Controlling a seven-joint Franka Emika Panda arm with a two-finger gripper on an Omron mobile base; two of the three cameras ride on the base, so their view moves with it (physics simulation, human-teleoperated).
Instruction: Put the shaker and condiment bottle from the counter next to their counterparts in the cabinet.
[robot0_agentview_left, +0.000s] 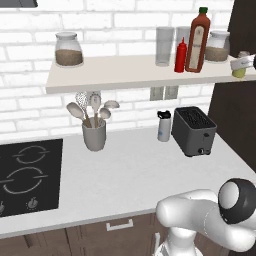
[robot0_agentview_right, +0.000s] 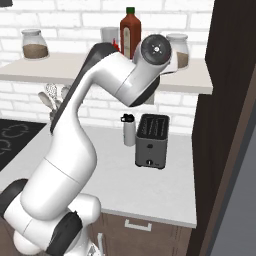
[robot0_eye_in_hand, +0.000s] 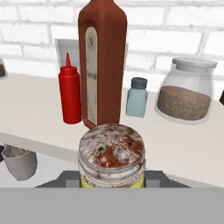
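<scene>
At the bottom centre of the hand view, the small, rigid, probably light shaker (robot0_eye_in_hand: 111, 159) is held clamped at its yellow body by the gripper (robot0_agentview_left: 241, 64), just short of the cabinet (robot0_eye_in_hand: 39, 118), where the condiment bottle (robot0_eye_in_hand: 70, 92) is seen beyond at centre left.

The small yellow-olive cylindrical shaker (robot0_eye_in_hand: 111, 159) with a pale, rust-speckled perforated cap is held upright off the near edge of the long white wall shelf (robot0_agentview_left: 125, 75), at its right end. On that shelf the small bright red squeeze bottle (robot0_agentview_left: 180, 56) with a pointed nozzle stands upright, just left of the tall dark-red labelled sauce bottle (robot0_agentview_left: 197, 41). Right of those stands a squat lidded glass jar (robot0_eye_in_hand: 187, 92) of brown contents. Below lies the pale grey-white counter (robot0_agentview_left: 125, 175).
</scene>
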